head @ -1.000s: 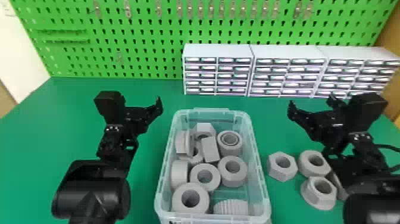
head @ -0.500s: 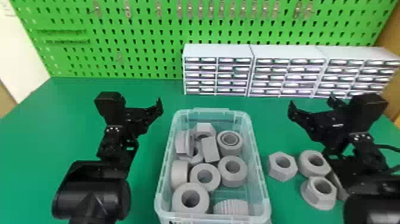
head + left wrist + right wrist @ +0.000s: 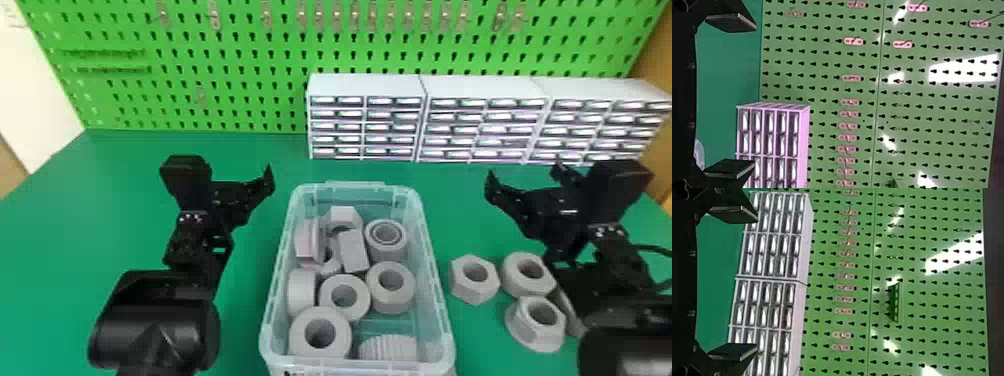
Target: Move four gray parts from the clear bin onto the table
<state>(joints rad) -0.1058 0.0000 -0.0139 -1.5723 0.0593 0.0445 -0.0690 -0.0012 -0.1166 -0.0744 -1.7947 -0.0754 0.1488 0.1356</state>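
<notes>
Two sets of jaws spread wide, nothing between: left gripper [image 3: 755, 96], right gripper [image 3: 757, 283]. Clear bin [image 3: 441, 305] between them, other gray parts [image 3: 353, 252] inside. Four on table [image 3: 240, 310], right side: hex nut [image 3: 472, 294], round ring [image 3: 514, 281], flanged nut [image 3: 531, 334], fourth part [image 3: 568, 312] half hidden. Nothing differs from second ago; move looks finished.
</notes>
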